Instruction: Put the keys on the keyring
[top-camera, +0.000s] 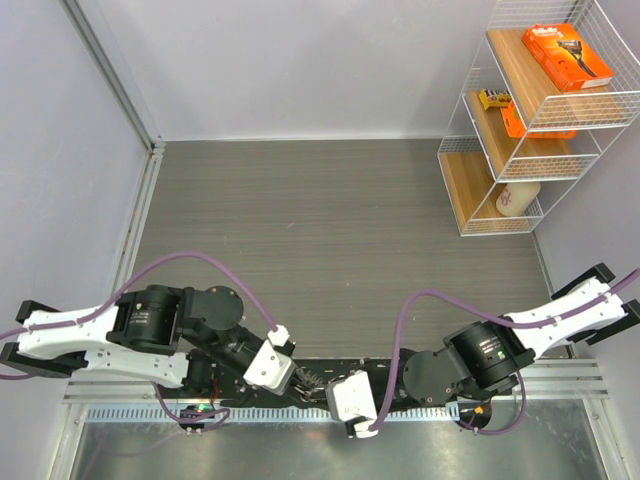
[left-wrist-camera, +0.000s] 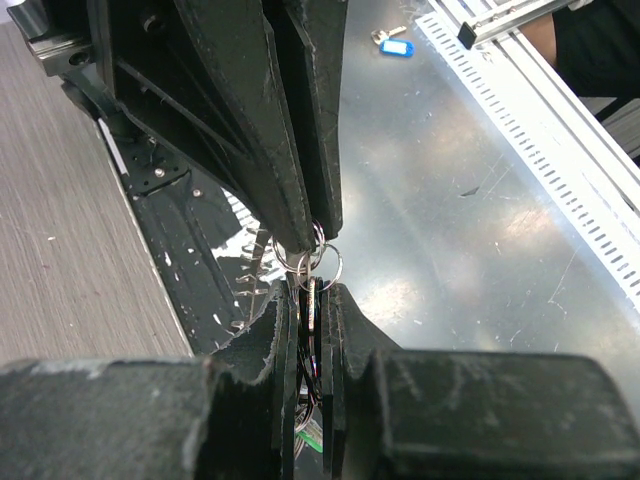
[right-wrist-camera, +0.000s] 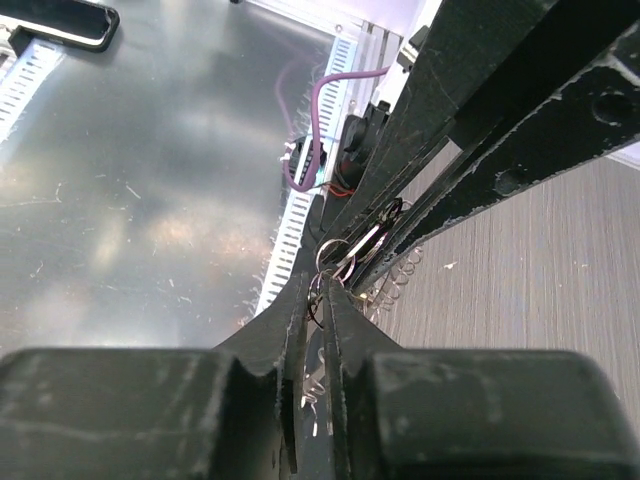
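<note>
In the top view both grippers meet at a small metal cluster (top-camera: 312, 380) by the near edge. My left gripper (left-wrist-camera: 313, 300) is shut on a flat black piece seen edge-on, the black-headed key (left-wrist-camera: 314, 312). Silver rings (left-wrist-camera: 322, 262) stick out at its tip and a bit of green tag (left-wrist-camera: 306, 432) shows in the gap below. My right gripper (right-wrist-camera: 322, 290) is shut on the thin wire of the keyring (right-wrist-camera: 336, 256), with coils of silver wire showing under the pads. Each gripper's fingertips touch the other's at the rings. A coiled metal spring shows beside them.
A separate key with a blue tag (left-wrist-camera: 395, 46) lies on the metal sheet (left-wrist-camera: 480, 230) farther off. A slotted rail (left-wrist-camera: 560, 170) runs along the sheet's edge. A wire shelf (top-camera: 530, 120) with boxes and a bottle stands at the far right. The wood-grain table top (top-camera: 330, 230) lies beyond the arms.
</note>
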